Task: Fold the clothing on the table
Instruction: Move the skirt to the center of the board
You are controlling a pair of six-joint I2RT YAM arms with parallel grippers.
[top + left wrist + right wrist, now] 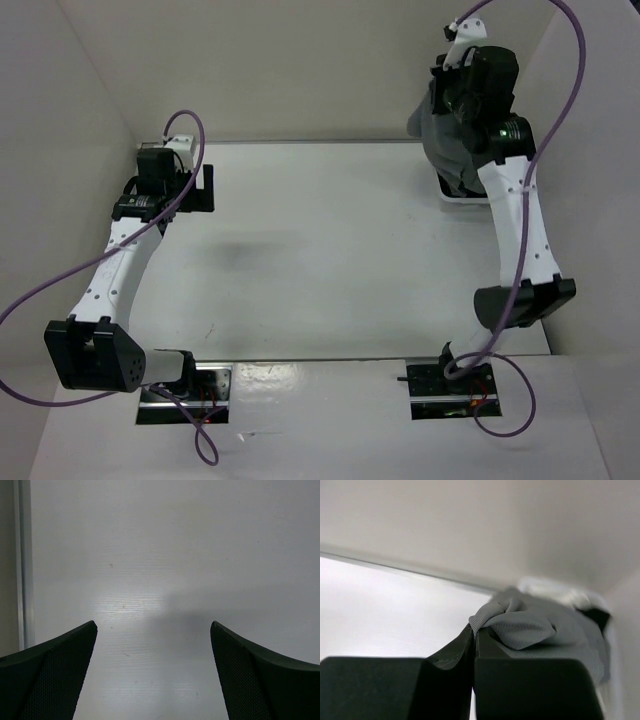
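- Right gripper (473, 631) fills the bottom of its wrist view, its two black fingers pressed together and clamped on a bunched fold of the clothing (530, 625)
- From that pinch the grey ribbed fabric spreads away to the right in a crumpled heap, with no part of it lying flat
- Seen from above, the clothing hangs under the right wrist over the far right corner of the table (330, 250), and its lower end reaches down to the basket (462, 200)
- Only a strip of the white basket's near rim shows, because the right arm and the hanging fabric cover the rest; whether the skirt's lower end lies inside it cannot be told
- Behind the grey fabric in the right wrist view are a blurred white patch (545, 586) and a black patch (599, 615), both too soft to make out
- Left gripper (152, 626) hovers over bare tabletop at the far left, its fingers wide apart and holding nothing
- Along the left edge of that wrist view runs a thin metal rail (23, 565), just beyond the left finger
- One purple cable (584, 60) loops high from the right wrist down to the arm's base, and another trails from the left arm
- Plain white wall (300, 70) closes the table in at the back and on both sides
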